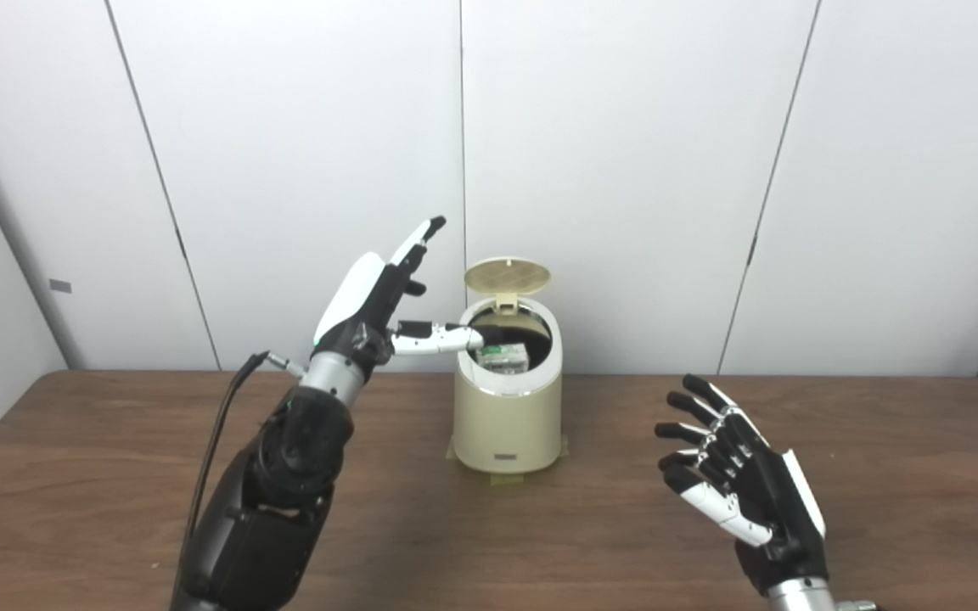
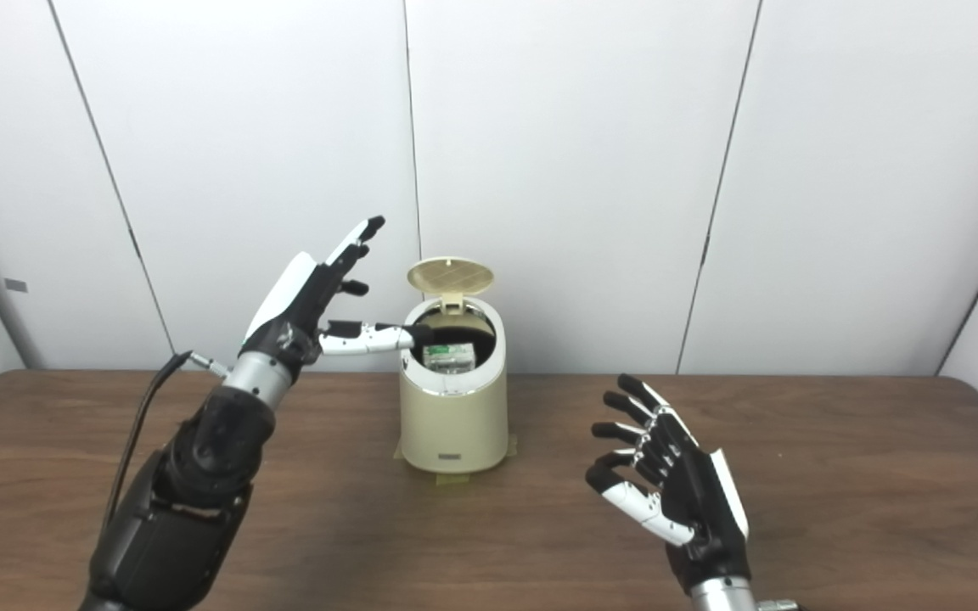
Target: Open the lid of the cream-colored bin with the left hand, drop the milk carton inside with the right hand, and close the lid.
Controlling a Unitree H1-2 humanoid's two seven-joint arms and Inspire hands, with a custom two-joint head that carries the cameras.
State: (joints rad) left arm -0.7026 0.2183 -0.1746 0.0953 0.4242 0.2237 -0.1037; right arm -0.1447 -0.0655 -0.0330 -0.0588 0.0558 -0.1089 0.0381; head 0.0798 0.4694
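Toward the counter's (image 1: 115, 475) back edge, we see carton (image 1: 503, 357) binned (image 1: 506, 416), lid (image 1: 507, 276) upright; left hand (image 1: 383, 297) splayed at rim, right hand (image 1: 739, 475) empty, spread. Risk: thumb could tip the bin closing.

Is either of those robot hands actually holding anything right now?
No. The right hand is open and empty. The left hand is open too, its thumb reaching over the bin rim.

Bin (image 1: 508, 416) smooth matt plastic (shiny rim); table (image 1: 115, 475) dark wood-grain, w/ slight sheen.
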